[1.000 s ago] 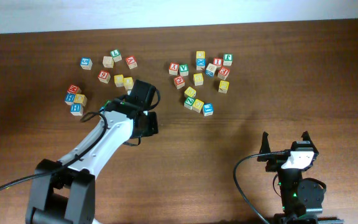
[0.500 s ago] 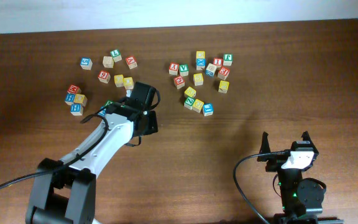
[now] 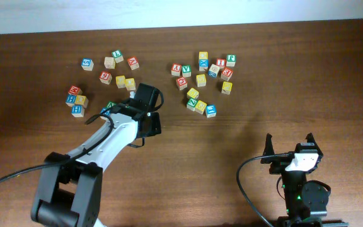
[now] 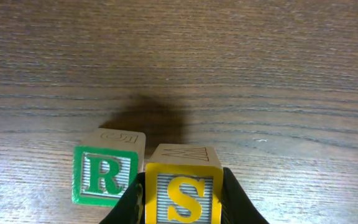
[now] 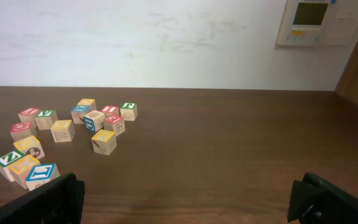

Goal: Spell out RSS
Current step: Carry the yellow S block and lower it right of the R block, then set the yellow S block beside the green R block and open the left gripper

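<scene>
In the left wrist view my left gripper [image 4: 183, 208] is shut on a yellow-faced cube with an S [image 4: 183, 193]. It holds the cube right beside a green-faced R cube [image 4: 104, 176], on that cube's right. I cannot tell whether the S cube rests on the table. In the overhead view the left gripper [image 3: 150, 113] hides the S cube, and a green corner of another cube [image 3: 110, 106] shows beside the arm. Other yellow cubes lie in the clusters, their letters too small to read. My right gripper [image 3: 289, 142] is open and empty at the front right, as the right wrist view [image 5: 191, 202] also shows.
A left cluster of letter cubes [image 3: 109, 63] and a right cluster [image 3: 201, 79] lie toward the table's far side. Four cubes [image 3: 76, 99] sit left of my left arm. The right cluster also shows in the right wrist view [image 5: 94, 119]. A wall runs behind the table.
My left arm's lower links have shifted a little. The gripper stays nearly in place, still shut on the S cube, and more of the other green cube shows. The right arm has not moved.
</scene>
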### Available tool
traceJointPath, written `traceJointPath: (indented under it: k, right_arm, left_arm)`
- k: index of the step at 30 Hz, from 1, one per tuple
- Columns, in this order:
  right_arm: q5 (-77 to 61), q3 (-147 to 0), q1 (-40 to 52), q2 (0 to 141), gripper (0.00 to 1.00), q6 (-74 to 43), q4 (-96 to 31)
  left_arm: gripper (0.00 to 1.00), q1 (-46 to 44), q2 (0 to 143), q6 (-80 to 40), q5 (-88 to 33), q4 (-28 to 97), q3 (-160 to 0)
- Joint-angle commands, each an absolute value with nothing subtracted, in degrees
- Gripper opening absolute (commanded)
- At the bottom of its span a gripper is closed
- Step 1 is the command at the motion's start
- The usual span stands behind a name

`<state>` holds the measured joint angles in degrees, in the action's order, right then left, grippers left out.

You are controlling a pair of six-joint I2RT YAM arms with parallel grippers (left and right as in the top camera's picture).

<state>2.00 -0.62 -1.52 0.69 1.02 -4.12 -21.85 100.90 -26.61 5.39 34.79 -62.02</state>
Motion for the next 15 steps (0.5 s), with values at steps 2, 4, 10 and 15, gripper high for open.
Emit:
traceJointPath:
  k: [2,4,10,15]
  right_arm:
    - [1.9,-0.3,-1.9,0.2,0.98,0.4,-4.6]
    - [1.9,-0.3,-1.9,0.2,0.98,0.4,-4.6]
    - [1.9,-0.3,-1.9,0.2,0.98,0.4,-4.6]
    - [1.9,-0.3,-1.9,0.2,0.98,0.4,-4.6]
  left_arm:
    - [0.08,-22.0,101.5,-25.3,5.4,34.2,-61.6]
    - [0.07,-22.1,101.6,-24.2,5.3,34.1,-61.6]
    - [0.06,-22.8,103.2,-23.1,5.4,34.1,-61.5]
    - [0.07,-22.9,104.9,-23.1,5.4,34.0,-61.5]
